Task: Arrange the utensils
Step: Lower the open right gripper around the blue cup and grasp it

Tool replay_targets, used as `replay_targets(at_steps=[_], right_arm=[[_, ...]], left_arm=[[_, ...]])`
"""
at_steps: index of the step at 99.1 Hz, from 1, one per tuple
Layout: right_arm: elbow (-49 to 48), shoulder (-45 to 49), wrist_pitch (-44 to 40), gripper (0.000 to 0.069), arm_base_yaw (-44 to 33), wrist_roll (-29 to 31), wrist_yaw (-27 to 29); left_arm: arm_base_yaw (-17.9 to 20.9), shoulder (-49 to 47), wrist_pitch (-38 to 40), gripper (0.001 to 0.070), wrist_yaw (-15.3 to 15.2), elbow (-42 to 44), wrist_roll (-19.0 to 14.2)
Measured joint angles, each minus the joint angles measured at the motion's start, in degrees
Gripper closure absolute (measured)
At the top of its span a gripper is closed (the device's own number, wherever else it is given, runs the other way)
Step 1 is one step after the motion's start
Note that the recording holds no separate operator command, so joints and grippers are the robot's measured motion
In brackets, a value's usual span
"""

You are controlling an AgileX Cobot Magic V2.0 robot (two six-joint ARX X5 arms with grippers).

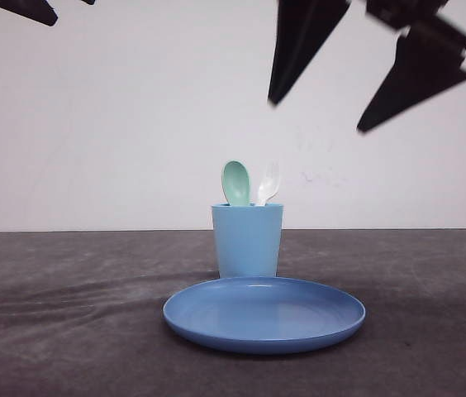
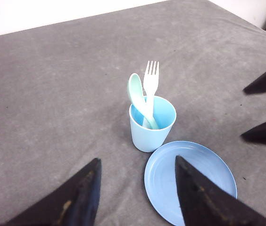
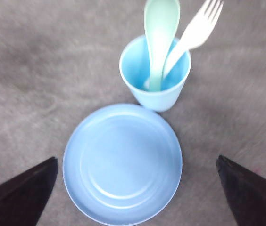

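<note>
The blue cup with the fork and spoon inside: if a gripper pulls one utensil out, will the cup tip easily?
Probably yes. The cup looks like thin, light plastic, and the fork and spoon lean on its rim, so a sideways pull may tip it. A straight upward lift seems safer.

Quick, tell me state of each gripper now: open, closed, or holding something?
Left gripper: open, holding nothing.
Right gripper: open, holding nothing.

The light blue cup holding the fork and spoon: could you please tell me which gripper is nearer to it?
Right, probably. The right gripper hangs above the cup, slightly to its right; the left gripper is high up, far off to its left.
</note>
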Motion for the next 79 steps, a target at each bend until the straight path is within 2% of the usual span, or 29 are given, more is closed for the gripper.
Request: replay_targets(at_steps=[41, 79], right_arm=[[0.0, 15.98, 12.48, 0.0011, -0.04, 4.66, 1.22], [0.0, 23.1, 21.46, 0.0011, -0.92, 6.95, 1.46]], left_arm=[[0.0, 0.0, -0.02, 0.0414, 0.0, 0.0, 0.0], [0.0, 0.0, -0.22, 0.0414, 0.0, 0.0, 0.0]])
